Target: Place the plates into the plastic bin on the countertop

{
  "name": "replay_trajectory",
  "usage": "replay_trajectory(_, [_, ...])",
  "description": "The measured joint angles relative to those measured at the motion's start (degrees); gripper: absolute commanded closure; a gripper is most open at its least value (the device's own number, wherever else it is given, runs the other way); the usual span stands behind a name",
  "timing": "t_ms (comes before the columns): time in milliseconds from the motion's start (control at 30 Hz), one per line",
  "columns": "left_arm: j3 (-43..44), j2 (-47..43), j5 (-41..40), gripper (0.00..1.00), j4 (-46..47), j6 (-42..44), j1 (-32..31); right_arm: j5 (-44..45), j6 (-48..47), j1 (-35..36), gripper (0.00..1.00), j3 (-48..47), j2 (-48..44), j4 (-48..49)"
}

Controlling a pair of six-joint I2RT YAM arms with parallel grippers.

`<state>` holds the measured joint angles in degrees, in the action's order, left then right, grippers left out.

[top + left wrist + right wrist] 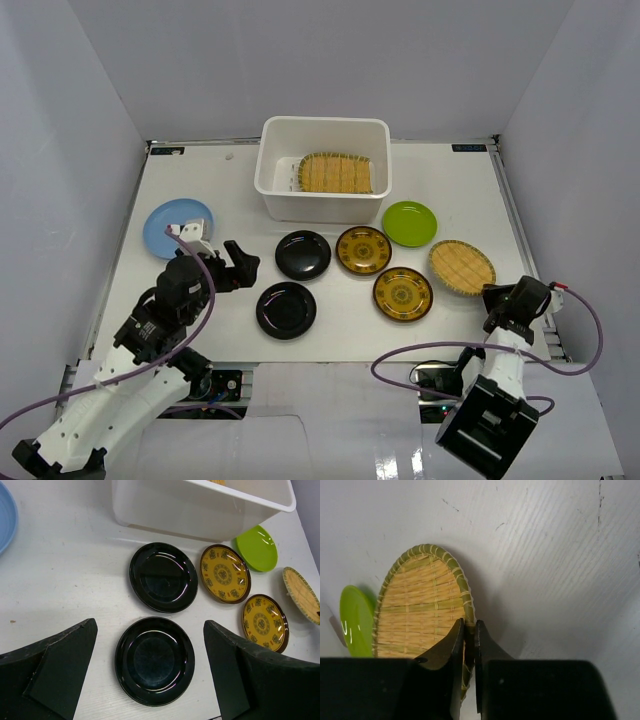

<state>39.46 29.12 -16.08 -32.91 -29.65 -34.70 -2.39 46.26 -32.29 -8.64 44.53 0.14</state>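
Our right pincer [469, 626] was closed on the near rim of a straw plate [420, 610], pinching its green-bound edge between the fingers. We could not tell whether that plate had left the surface [460, 200]. The lime green plate [409, 222] lay just beyond it, near the plastic bin [275, 185]. The bin stood at the far middle of the surface and held the other straw plate [335, 173] on its floor.

Our left pincer [150, 627] hung wide open and empty above the nearer black plate [155, 661], with the farther black plate [163, 576] beyond it. One patterned plate [363, 250] and a second patterned plate [403, 293] lay between the black pair and the gripped straw plate. The light blue plate [165, 222] sat apart at the far left.
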Motion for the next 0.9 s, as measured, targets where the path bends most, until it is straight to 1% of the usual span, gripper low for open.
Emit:
replay_trajectory(133, [0.0,2.23,0.0,0.02,0.24,-0.33,0.0,0.44,-0.48,-0.22,0.92,-0.48,-4.28,-1.09])
replay_trajectory(233, [0.0,3.63,0.02,0.02,0.35,-0.37,0.0,1.53,-1.97,-0.28,0.92,-2.19,-7.19,-4.74])
replay_trajectory(333, [0.0,3.76,0.04,0.02,0.66,-0.37,0.0,1.25,-2.95,-0.33,0.92,-5.66,-8.22,-9.2])
replay_trajectory(467, [0.59,4.59,0.02,0.02,1.68,-0.46,0.0,-1.81,-2.43,-0.37,0.92,-11.58,-8.17,-12.24])
replay_trajectory(567, [1.68,6.97,0.17,0.02,2.54,-1.27,0.0,-4.85,-0.35,-0.37,0.92,-15.69,-8.04,-12.11])
replay_trajectory(733, [1.75,8.96,0.85,0.02,5.44,-2.64,0.0,-10.12,3.06,-0.2,0.92,-22.82,-5.57,-8.94])
replay_trajectory(900, [1.77,11.52,1.09,0.02,7.72,-4.35,0.0,-13.62,6.29,0.98,0.92,-26.25,-3.8,-4.48])
